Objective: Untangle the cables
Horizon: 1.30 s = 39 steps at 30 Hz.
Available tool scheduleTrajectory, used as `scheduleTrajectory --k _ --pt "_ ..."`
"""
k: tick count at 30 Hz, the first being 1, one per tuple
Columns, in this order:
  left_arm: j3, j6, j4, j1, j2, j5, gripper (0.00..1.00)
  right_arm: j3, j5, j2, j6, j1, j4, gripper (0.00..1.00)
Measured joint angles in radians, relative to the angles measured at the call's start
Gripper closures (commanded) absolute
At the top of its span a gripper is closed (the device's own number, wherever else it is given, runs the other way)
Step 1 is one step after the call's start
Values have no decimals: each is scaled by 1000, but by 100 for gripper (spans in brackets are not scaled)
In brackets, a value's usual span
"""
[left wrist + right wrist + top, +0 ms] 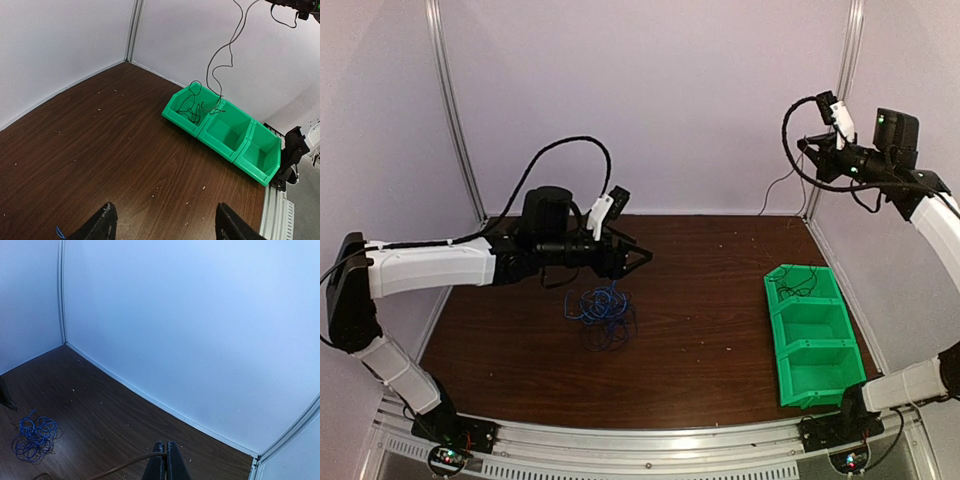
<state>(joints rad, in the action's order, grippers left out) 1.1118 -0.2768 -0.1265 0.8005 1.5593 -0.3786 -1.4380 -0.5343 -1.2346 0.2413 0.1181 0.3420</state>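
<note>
My left end effector (638, 258) hovers with its jaws spread wide and empty over the fist-sized tangle of thin blue and black wires (604, 318), which lies on the dark wooden tabletop (700, 330) left of centre. My right end effector (165, 456) is raised high by the right wall. Its fingers are pinched tight on one long thin black wire (231, 46), which drops into the far compartment of the green plastic three-compartment bin (808, 343), where its lower end lies in loose loops. The tangle looks very light, limp and a little springy. I judge it would drag along whole if I tugged one strand, so the best hold is a single outlying loop at its edge, with the rest pinned down. Whether the dark strands are knotted through the blue ones I cannot tell from up here. Such thin insulation may slip between smooth fingers, so a firm pinch and a slow pull would suit it.
</note>
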Motion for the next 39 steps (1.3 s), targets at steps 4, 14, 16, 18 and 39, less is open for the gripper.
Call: scheduleTrajectory --k 4,14,16,18,39 --pt "-21 4 -14 0 -17 23 32 58 -2 37 33 -90 37 100" --pt "-54 6 -38 0 -24 40 32 195 -43 79 98 -294 80 100" --pt "-55 6 -39 0 -24 41 32 221 -55 76 109 -324 79 100" --pt "-58 6 -39 0 -24 42 32 243 -64 66 121 -349 75 100" --pt "-76 9 -37 0 -24 69 32 521 -127 -145 178 -368 -27 100"
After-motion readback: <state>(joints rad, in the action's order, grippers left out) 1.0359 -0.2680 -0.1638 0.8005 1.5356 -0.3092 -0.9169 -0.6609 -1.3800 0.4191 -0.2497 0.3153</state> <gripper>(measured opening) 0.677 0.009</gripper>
